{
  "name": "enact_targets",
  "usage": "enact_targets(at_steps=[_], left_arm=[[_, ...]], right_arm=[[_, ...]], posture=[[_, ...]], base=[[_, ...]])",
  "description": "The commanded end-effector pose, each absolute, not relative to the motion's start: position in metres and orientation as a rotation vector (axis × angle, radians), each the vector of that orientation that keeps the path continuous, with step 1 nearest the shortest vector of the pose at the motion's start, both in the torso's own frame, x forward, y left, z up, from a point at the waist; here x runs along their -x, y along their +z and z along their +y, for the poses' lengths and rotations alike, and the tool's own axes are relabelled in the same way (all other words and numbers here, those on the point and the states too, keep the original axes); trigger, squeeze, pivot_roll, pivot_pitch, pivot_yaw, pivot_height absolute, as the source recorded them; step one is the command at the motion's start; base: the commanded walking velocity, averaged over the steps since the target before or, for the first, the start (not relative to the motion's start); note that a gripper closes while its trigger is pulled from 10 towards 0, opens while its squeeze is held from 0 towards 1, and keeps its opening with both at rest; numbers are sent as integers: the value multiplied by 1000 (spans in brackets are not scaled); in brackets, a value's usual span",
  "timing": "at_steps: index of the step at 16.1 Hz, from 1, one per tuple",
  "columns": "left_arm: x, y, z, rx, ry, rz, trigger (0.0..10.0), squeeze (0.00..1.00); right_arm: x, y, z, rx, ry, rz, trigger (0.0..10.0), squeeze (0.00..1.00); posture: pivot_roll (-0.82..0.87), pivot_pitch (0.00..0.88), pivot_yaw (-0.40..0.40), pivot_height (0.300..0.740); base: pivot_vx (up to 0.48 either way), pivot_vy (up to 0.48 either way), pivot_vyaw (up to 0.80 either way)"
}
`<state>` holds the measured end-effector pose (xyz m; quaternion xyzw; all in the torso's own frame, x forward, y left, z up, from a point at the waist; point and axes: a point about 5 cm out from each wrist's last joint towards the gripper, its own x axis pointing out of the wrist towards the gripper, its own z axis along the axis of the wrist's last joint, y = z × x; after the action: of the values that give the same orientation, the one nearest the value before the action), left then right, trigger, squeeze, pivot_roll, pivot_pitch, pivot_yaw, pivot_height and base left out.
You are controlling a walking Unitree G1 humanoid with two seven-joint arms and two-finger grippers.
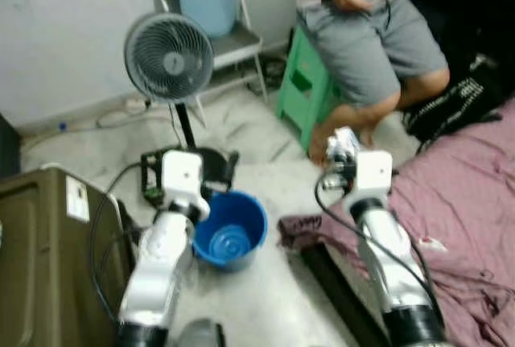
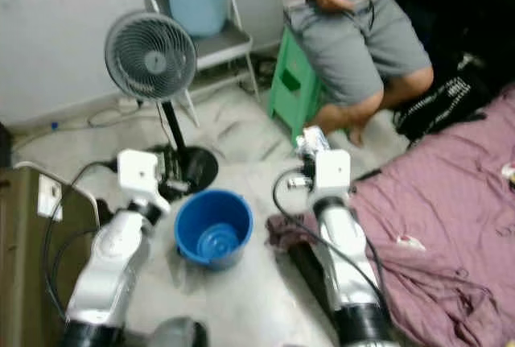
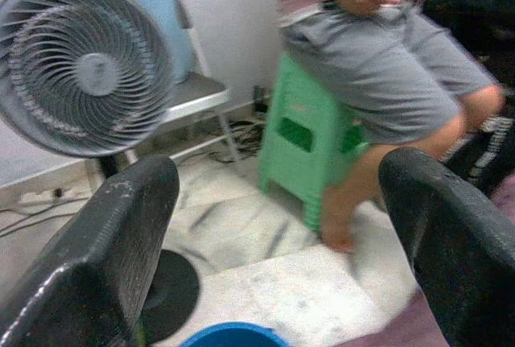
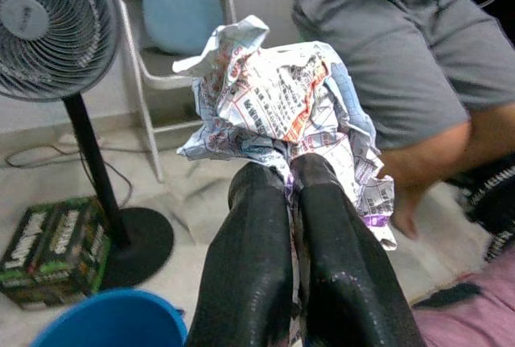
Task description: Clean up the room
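Note:
A crumpled sheet of printed newspaper [image 4: 278, 93] is pinched in my right gripper [image 4: 291, 174], whose black fingers are shut on its lower edge. From the head views that gripper [image 1: 341, 150] is raised in front of the seated person's legs, to the right of and beyond a blue bucket [image 1: 231, 230]. The bucket stands upright on the pale floor between my two arms, and nothing can be made out inside it. My left gripper [image 3: 278, 202] is open with nothing between its fingers. It hovers just left of and behind the bucket's rim [image 3: 233, 334].
A standing fan [image 1: 170, 59] and a folding chair [image 1: 229, 37] are behind the bucket. A person [image 1: 372, 33] sits on a green stool [image 1: 302, 89]. Purple bedding [image 1: 467, 202] spreads right. An olive case [image 1: 44, 258] is at left, and a green-black box [image 4: 48, 250] lies by the fan's base.

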<state>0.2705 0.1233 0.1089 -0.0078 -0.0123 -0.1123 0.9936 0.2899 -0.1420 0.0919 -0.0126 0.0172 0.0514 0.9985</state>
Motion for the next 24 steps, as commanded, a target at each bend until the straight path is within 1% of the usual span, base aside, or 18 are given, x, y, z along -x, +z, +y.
enact_targets(at_steps=[1,7,9,10,19,20,21,24], left_arm=[[-271,107,129,10,-204,-15,10000,0],[-271,108,130,8,-202,-19,10000,0],[-272,108,131,-26,-168,-25,10000,0],[-272,106,131,-27,-161,-11,10000,0],[-274,109,130,-23,-162,-17,10000,0],[-273,108,129,-21,-168,-14,10000,0],[-273,107,128,-13,-181,-11,10000,0],[-272,107,126,-1,-206,-11,10000,0]], right_arm=[[-292,96,-134,21,127,22,10000,0],[-291,95,-134,25,129,28,10000,0],[-291,95,-133,32,135,27,10000,0],[-290,96,-130,17,165,16,10000,0],[-291,96,-130,25,162,19,10000,0],[-291,96,-131,24,161,20,10000,0],[-291,96,-131,24,159,22,10000,0],[-292,95,-132,15,149,27,10000,0]], posture=[[-20,59,5,740],[-20,60,7,740],[-19,60,6,740],[-20,60,6,740],[-19,61,7,740],[-20,59,6,740],[-20,58,5,740],[-21,57,4,740]], base=[[337,0,0],[318,0,0],[0,0,0],[0,0,800],[0,0,800],[0,0,500],[0,0,-594],[0,0,0]])
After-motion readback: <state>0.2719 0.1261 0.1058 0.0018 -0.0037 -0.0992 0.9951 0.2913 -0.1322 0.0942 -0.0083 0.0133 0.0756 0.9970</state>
